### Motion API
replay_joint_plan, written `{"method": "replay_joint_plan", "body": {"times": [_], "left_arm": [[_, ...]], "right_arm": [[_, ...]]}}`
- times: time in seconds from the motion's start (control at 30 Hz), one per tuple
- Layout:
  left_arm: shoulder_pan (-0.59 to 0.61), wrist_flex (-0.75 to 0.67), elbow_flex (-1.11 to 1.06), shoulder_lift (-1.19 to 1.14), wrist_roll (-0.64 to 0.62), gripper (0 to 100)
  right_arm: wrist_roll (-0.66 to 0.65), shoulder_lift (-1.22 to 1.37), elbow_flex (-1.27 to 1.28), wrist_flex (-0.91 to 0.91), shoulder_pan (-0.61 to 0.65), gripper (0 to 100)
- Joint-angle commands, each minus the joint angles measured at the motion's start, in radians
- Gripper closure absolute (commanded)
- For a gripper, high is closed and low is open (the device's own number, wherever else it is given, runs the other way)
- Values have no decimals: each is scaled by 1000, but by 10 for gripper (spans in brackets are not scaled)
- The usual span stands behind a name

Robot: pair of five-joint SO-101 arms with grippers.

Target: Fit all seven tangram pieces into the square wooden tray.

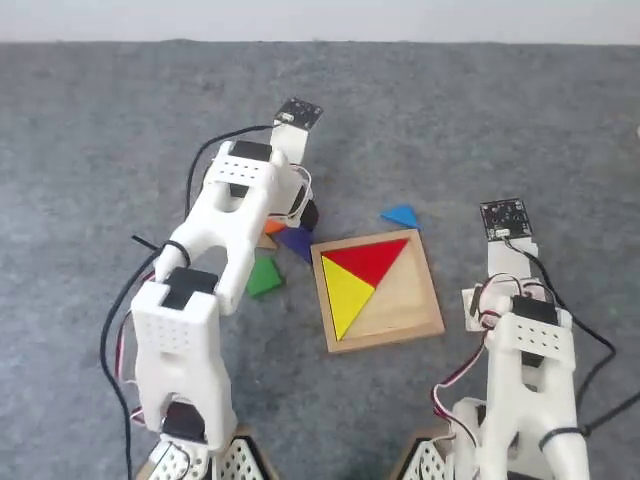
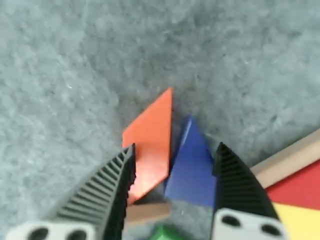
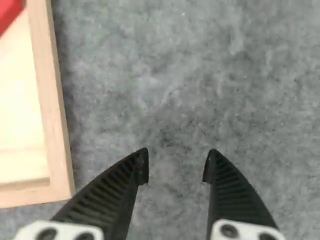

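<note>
We log the left gripper (image 2: pixel 176 150) spread wide over the orange piece (image 2: pixel 150 145) and dark blue piece (image 2: pixel 192 172), with the green piece (image 1: pixel 264 277) near. The wooden tray (image 1: pixel 386 339) holds the red triangle (image 1: pixel 373 257) and yellow triangle (image 1: pixel 344 293). A light blue triangle (image 1: pixel 401 215) lies just outside. The right gripper (image 3: pixel 175 162) gapes over carpet (image 3: pixel 225 75) beside the tray.

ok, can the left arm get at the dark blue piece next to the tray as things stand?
Probably yes. The left gripper hangs open over the dark blue piece, and nothing lies on top of it. The orange piece sits close beside one edge, so a finger could catch that instead.
</note>
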State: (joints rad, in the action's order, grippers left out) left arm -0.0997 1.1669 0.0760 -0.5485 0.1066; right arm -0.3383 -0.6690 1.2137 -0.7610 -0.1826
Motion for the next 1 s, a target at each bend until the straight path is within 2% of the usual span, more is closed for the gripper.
{"method": "replay_joint_plan", "body": {"times": [0.0,0.3,0.67,0.97], "left_arm": [[29,3,36,-17,9,754],[107,3,67,-21,43,754],[180,117,288,-28,87,754],[173,123,286,-20,83,754]], "right_arm": [[5,-19,-5,21,-12,814],[6,-19,-5,21,-12,814],[6,-19,-3,21,-10,814],[6,-19,-3,21,-10,814]]}}
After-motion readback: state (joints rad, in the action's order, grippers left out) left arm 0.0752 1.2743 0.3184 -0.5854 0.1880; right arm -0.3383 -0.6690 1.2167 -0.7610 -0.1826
